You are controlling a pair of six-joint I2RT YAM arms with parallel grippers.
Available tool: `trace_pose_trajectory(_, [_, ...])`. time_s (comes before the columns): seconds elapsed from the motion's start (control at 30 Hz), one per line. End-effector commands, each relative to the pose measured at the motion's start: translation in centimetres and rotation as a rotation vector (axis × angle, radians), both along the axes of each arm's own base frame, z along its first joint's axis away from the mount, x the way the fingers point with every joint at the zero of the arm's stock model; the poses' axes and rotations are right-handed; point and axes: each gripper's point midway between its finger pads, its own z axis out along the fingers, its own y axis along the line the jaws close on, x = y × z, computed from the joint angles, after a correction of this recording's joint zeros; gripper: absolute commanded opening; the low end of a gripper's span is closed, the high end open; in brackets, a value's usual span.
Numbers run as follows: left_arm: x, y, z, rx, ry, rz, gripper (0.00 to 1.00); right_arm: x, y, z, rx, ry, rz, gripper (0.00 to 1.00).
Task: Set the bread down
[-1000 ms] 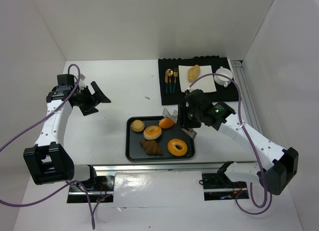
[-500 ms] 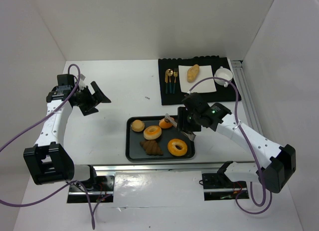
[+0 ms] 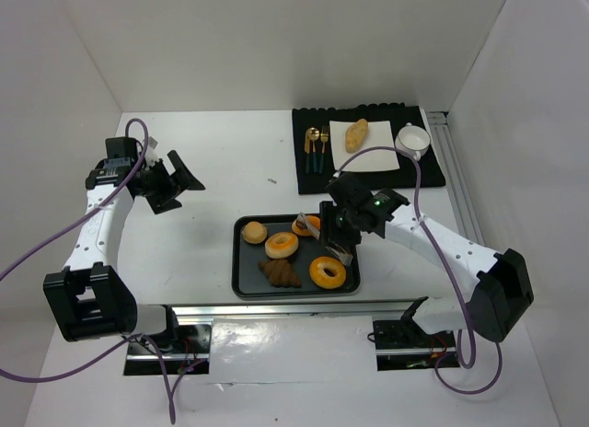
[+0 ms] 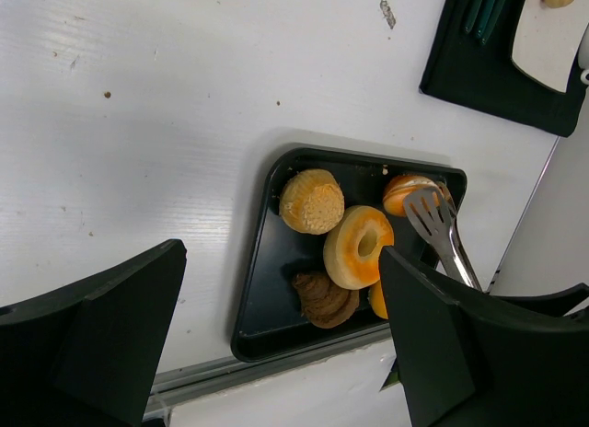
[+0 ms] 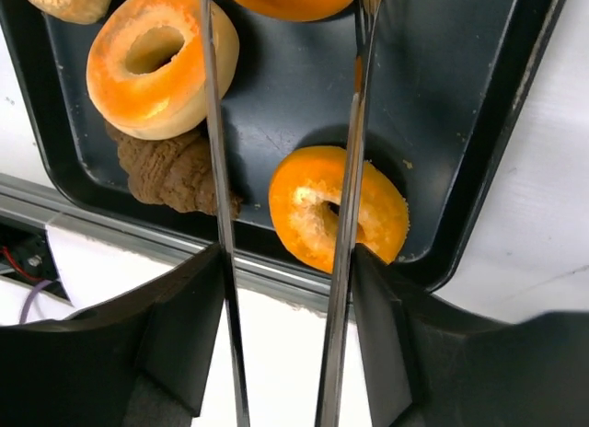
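1. My right jaws are closed onto the arms of a pair of metal tongs. They press only loosely, so the two blades stand apart and hold nothing.
2. The glossy orange roll sits at the far edge of the black tray, straight ahead of those jaws. It lies in the gap between the blades, near their tips.
3. Its long axis seems to run across that gap, blade to blade. The wrist view cuts the roll off, so I can't be sure.
4. The tan bun sits at the tray's far left corner. The pale loaf lies on a white napkin beyond the tray.
5. My left jaws are wide open and empty, well apart at the left of the surface. The right arm is clearly nearer.
6. I judge a squeeze comes next; gripped end to end, the glossy roll may slip.
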Motion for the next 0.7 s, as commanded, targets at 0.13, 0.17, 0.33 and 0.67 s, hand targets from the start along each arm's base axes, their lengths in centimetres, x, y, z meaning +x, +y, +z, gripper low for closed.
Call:
trace_pose_trajectory(0.13, [0.2, 0.0, 1.2, 0.008, -0.061, -0.021, 1.00, 1.0, 0.5, 1.5, 0.036, -0.078, 0.004, 0.41])
trace_pose_trajectory(0.17, [0.2, 0.0, 1.2, 0.008, -0.061, -0.021, 1.00, 1.0, 0.5, 1.8, 0.037, -0.079, 0.004, 0.41])
trace_pose_trajectory(0.33, [0.5, 0.0, 1.0, 0.008, -0.061, -0.021, 1.00, 0.2, -1.2, 3.7, -0.014, -0.080, -0.019, 0.39])
trace_pose_trajectory(0.67, [0.5, -0.3, 0.7, -0.008, -0.055, -0.032, 1.00, 7.4, -7.8, 10.3, -0.185, -0.375, -0.247, 0.37])
